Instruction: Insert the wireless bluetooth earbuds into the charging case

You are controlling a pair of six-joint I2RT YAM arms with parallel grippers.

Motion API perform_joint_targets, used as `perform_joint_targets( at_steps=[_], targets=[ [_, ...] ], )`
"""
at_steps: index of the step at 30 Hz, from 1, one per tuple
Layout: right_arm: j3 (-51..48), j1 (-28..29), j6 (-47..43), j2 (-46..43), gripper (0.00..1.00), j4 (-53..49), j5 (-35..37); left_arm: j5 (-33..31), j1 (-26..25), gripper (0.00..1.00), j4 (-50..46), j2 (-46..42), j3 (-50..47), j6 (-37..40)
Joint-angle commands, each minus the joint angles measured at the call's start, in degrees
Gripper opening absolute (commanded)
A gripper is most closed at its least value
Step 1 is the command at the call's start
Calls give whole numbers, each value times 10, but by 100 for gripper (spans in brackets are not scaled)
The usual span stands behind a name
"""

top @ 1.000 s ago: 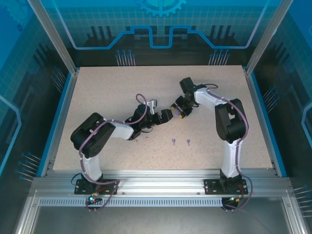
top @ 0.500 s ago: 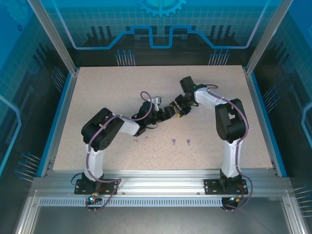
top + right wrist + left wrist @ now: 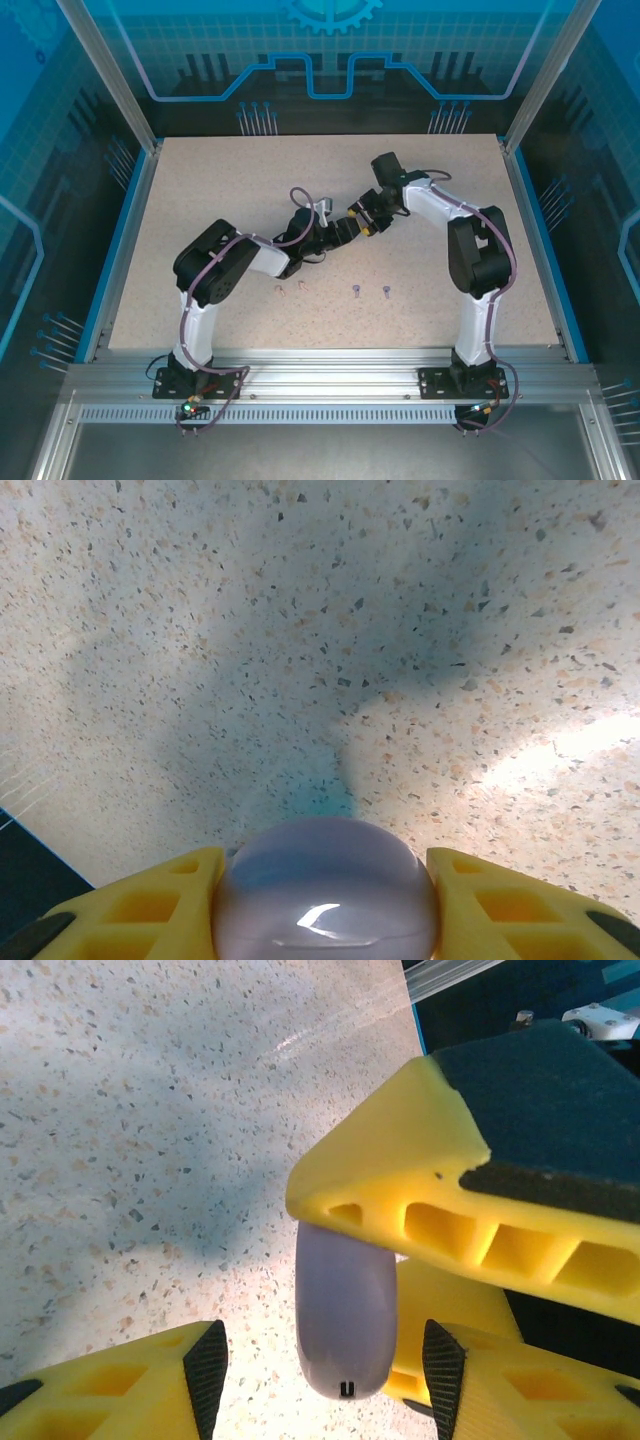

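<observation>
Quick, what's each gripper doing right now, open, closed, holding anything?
Left gripper: open, fingers either side of the purple case, not gripping.
Right gripper: closed on the purple case.

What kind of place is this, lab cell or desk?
Most likely a lab robot cell for recording manipulation: left arm and right arm bolted to an aluminium extrusion frame, a speckled tabletop, printed blue backdrop panels walling it in.
</observation>
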Motion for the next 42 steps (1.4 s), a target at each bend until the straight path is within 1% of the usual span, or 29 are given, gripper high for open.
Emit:
perform_joint_targets(
  at_steps=[1,5,15,18,22,26,28,29,31,33,35,36,39,42],
  targets=[
    [-9,-1,10,-21,46,1,-11,-3,-4,57,18,15,20,-8],
    [-10,1,12,-24,46,4,-13,-3,-5,54,12,21,32,-9],
    [-13,3,13,-28,46,7,-15,-3,-4,41,14,32,41,-18],
    [-13,4,14,-29,46,9,-16,-4,-4,34,15,33,41,-20],
    [-13,4,14,-29,46,10,-17,-4,-4,31,15,32,41,-21],
    [-12,6,15,-28,46,11,-19,-4,-4,22,13,31,42,-21],
    [-12,6,15,-28,47,13,-20,-4,-5,14,11,30,42,-23],
    [-10,5,15,-30,48,14,-20,-4,-4,10,10,28,42,-23],
    [-5,2,14,-32,57,9,-20,-3,-4,4,8,26,42,-23],
    [7,-4,6,-38,73,-4,-16,2,-4,0,6,22,39,-26],
    [19,-15,-7,-50,84,-28,4,11,-4,0,3,17,36,-26],
    [18,-23,-15,-60,86,-34,13,21,-4,0,2,13,33,-25],
    [0,-50,-49,-94,87,-42,29,56,-4,0,-7,-10,21,-8],
    [-44,-76,-117,-135,88,-22,27,95,-3,0,-12,-43,3,14]
  ],
)
